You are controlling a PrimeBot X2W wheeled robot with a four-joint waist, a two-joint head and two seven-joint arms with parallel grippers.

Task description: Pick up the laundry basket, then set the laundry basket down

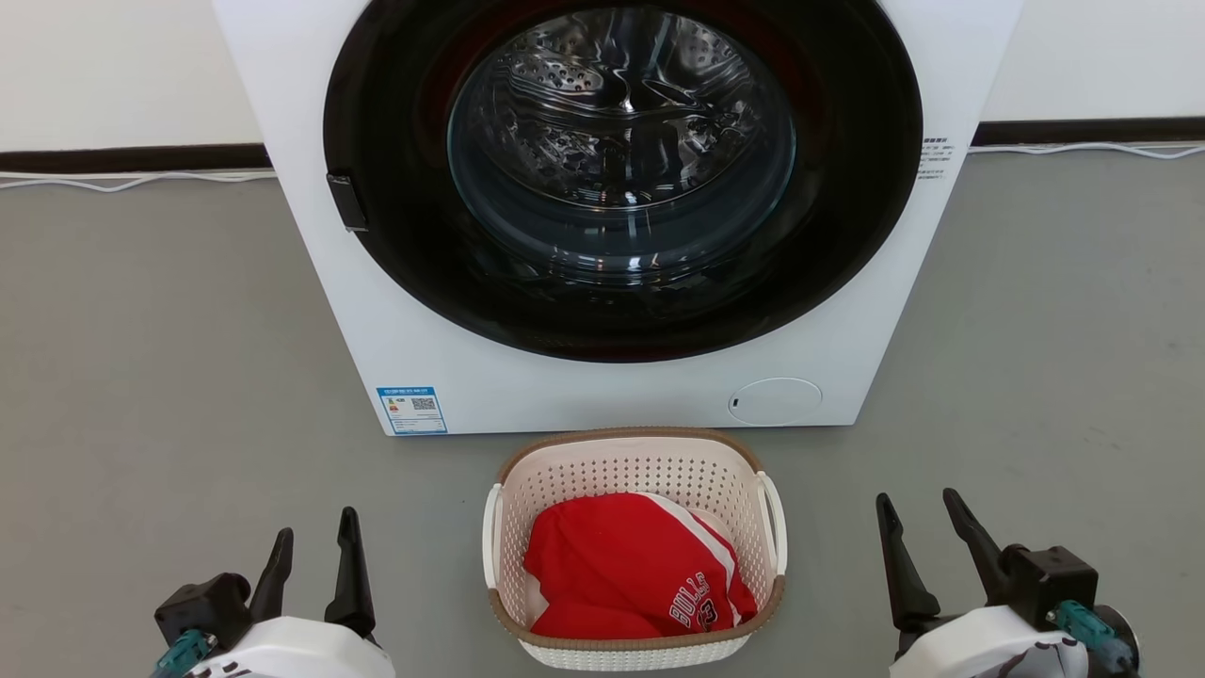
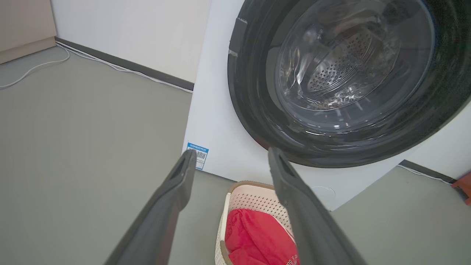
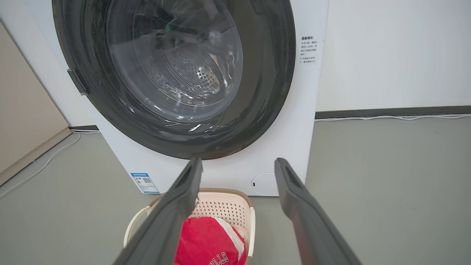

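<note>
Closest to me, my left gripper (image 1: 315,524) sits at the lower left and my right gripper (image 1: 916,496) at the lower right. Both have their fingers spread and hold nothing. Between them, well apart from either, the laundry basket (image 1: 629,436) stands upright on the grey floor (image 1: 141,377). A crumpled red garment (image 1: 621,565) with white trim and lettering lies inside, below the brown rim. Open floor lies between each gripper and the nearer white handle — the left one (image 1: 488,523) and the right one (image 1: 774,518).

Just behind the basket's far rim rises the white washing machine (image 1: 602,386); I cannot tell whether the two touch. Its dark round door (image 1: 621,179) is closed, with the steel drum showing through the glass. A blue label (image 1: 411,410) and a round cover (image 1: 775,401) sit low on its front. Farthest back, a white cable (image 1: 113,181) runs along the dark baseboard (image 1: 132,156).
</note>
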